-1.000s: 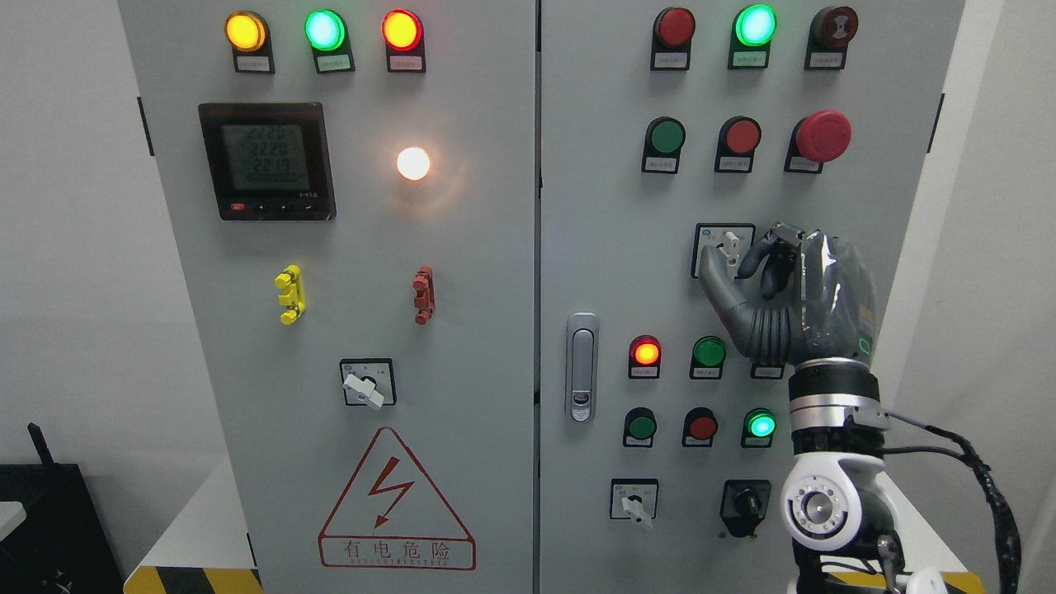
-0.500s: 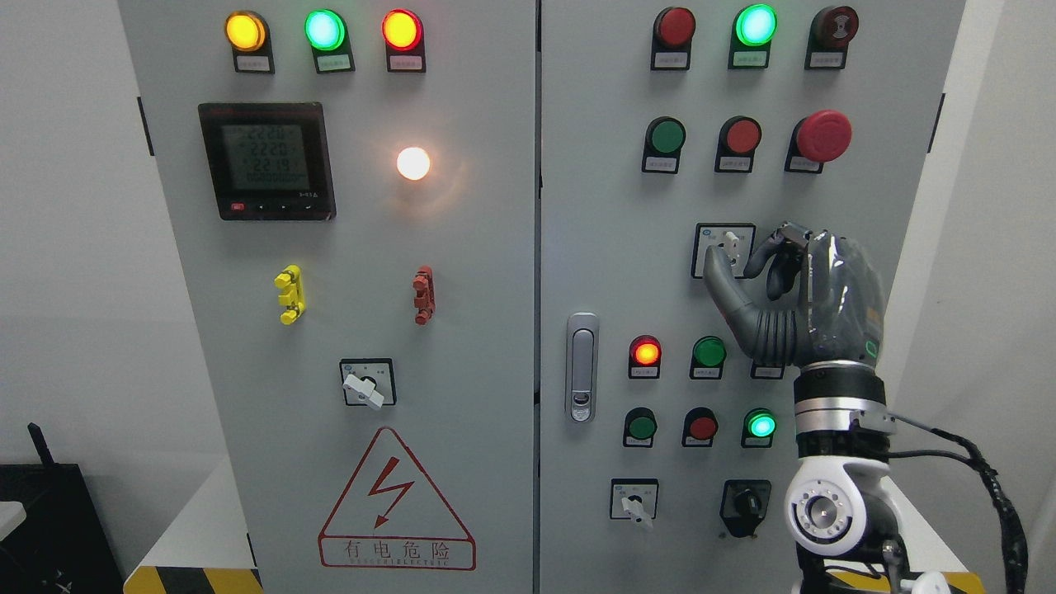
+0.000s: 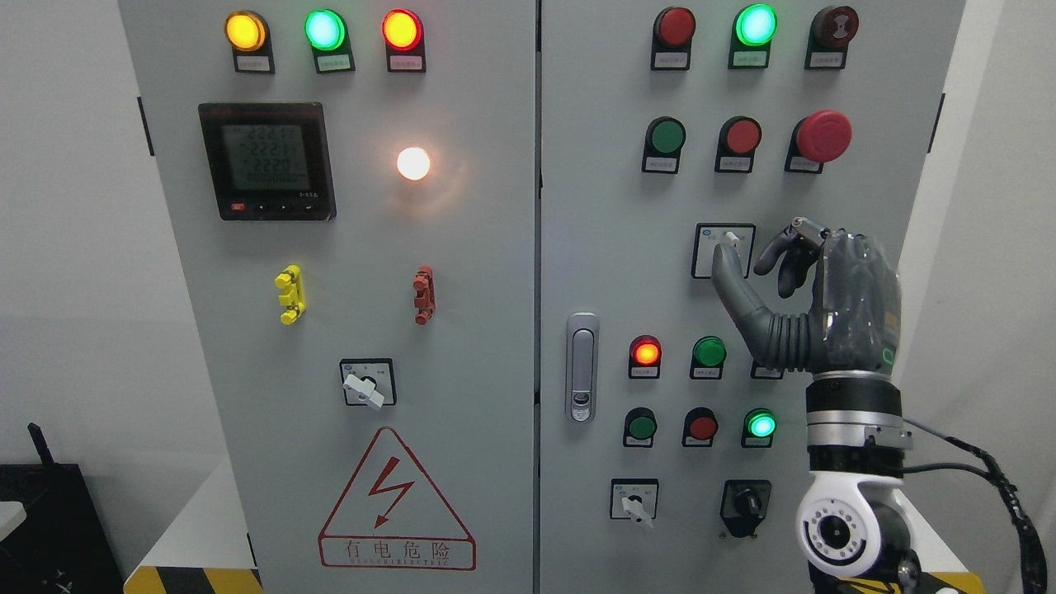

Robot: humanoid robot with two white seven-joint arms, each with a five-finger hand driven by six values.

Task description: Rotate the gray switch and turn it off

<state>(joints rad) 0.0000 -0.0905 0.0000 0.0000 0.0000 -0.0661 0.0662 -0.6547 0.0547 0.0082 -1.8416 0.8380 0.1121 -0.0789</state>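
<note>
The gray rotary switch [image 3: 729, 240] sits in a square plate on the right cabinet door, its small white handle pointing up and slightly left. My right hand [image 3: 744, 259] is raised just right of it. The thumb [image 3: 728, 266] lies over the lower part of the switch plate, just below the handle. The curled fingers [image 3: 788, 252] stand off to the right, apart from the handle, and hold nothing. My left arm does not show in the head view.
Lit and unlit round buttons surround the switch, with a red mushroom button [image 3: 822, 135] above. Two similar gray switches [image 3: 366, 384] [image 3: 634, 501], a black knob [image 3: 745, 501] and the door latch [image 3: 582, 366] are lower down. The meter [image 3: 266, 160] is on the left door.
My right hand drew back a little to the right; its fingers, already apart from the handle a second ago, now stand farther from it.
</note>
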